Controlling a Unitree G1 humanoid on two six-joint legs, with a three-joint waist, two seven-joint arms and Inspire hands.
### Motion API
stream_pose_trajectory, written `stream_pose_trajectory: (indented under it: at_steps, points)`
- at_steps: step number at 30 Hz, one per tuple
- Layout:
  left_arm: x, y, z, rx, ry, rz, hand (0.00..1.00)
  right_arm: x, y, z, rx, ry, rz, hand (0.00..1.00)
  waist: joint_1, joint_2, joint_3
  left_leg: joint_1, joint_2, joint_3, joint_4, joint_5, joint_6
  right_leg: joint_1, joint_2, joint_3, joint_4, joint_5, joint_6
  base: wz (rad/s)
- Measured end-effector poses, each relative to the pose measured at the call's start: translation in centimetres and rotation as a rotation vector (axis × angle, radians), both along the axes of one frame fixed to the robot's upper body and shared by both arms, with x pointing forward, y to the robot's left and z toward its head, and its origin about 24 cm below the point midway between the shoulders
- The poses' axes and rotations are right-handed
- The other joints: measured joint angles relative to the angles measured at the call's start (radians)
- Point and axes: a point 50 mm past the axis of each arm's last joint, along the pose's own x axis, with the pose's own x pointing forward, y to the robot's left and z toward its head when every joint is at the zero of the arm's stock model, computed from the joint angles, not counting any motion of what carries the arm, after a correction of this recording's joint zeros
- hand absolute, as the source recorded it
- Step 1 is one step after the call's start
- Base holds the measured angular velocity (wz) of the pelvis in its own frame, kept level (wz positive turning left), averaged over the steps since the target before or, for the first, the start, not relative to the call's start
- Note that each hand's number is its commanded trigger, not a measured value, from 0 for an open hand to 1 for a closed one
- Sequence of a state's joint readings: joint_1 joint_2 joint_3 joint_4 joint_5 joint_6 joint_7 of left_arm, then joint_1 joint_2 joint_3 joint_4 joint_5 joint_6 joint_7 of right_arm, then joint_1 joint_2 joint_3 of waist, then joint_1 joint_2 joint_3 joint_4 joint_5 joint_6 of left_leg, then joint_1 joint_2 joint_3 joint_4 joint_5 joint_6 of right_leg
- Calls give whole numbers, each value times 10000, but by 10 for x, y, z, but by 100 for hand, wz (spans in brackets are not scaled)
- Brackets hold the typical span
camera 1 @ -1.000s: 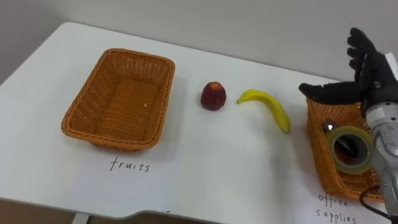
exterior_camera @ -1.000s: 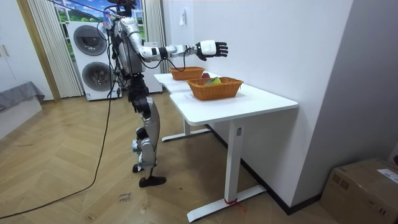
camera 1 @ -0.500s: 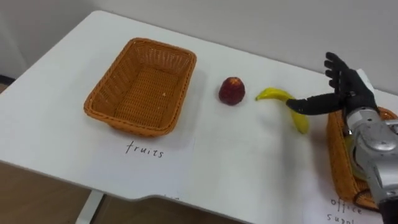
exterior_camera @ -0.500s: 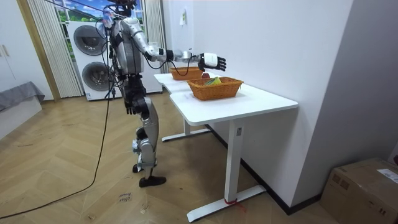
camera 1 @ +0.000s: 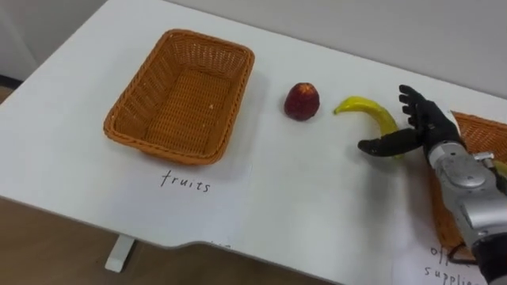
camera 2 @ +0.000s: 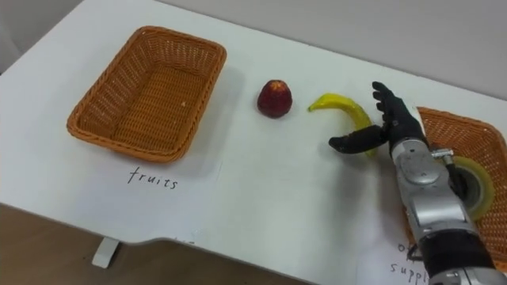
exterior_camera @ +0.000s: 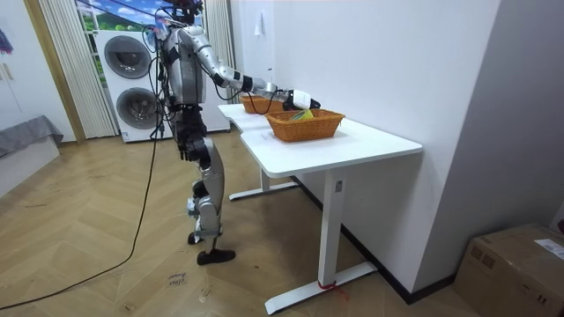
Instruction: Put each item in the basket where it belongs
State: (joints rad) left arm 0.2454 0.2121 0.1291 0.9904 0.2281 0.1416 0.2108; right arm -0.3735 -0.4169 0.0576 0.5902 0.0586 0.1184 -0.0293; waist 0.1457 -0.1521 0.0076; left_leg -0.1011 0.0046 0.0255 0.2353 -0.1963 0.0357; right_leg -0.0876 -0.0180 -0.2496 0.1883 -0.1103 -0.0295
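An empty wicker basket labelled for fruits stands on the white table's left. A red apple lies to its right, and a yellow banana lies right of the apple. My right hand is open, with fingers spread and the thumb pointing left, just over the banana's near right end. It holds nothing. At the right edge stands the office supplies basket with a roll of tape in it. In the room view my left hand hangs by my hip.
Paper labels lie on the table in front of each basket. The table's front edge runs close below the fruits label. I stand at the table's long side, with washing machines behind me.
My right hand has come down from above the office supplies basket and moved left to the banana. The whole picture has shifted with my head.
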Motion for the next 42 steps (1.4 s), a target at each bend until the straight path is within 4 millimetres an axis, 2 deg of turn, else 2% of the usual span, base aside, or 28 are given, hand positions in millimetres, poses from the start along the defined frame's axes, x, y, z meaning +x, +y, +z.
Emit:
stream_pose_trajectory:
  at_steps: [12, 17, 24, 28, 33, 39, 42]
  points:
    - [12, -1, 1, 57, -197, -451, 0, -1, -1, -4, -825, 397, 299, 0, -5, -265, 20, -91, -3, -23, 44, -5, 1, -22, -10, -40, -23, 3, 3, 0]
    - [11, 0, 1, 50, -153, -444, 0, 1, -1, -2, -1161, 422, 410, 0, 15, -251, 29, -117, -5, -77, 45, -6, 2, -29, -10, -75, -24, 5, 5, 1]
    - [11, -2, -1, -85, 11, -584, 0, 20, 3, 18, -1398, -71, 451, 0, 61, -224, 50, -121, -5, -94, 19, 0, -2, -37, -14, -165, -27, 5, 5, 0]
    - [18, -3, 0, -110, -149, -682, 0, 26, 4, 27, -1521, -442, 298, 0, 176, -260, 26, -163, -22, -229, 23, 5, 0, -22, -75, -578, -26, 4, 5, 8]
    - [27, -5, 0, -124, -294, -969, 0, 29, 6, 23, -1834, -184, 346, 0, 286, -276, 32, -290, -55, -363, 87, 11, 8, -36, -112, -829, -33, 5, 5, 10]
    - [35, -7, 0, -138, -426, -1129, 0, 33, 1, 23, -2143, 136, 141, 0, 366, -240, 63, -505, -103, -446, 211, 22, 24, -161, -143, -864, -27, 4, 7, 6]
    - [39, -8, 0, -158, -493, -1162, 0, 35, -3, 22, -2200, 279, 6, 0, 388, -181, 105, -578, -147, -562, 225, 65, 42, -200, -188, -987, -27, 4, 7, 8]
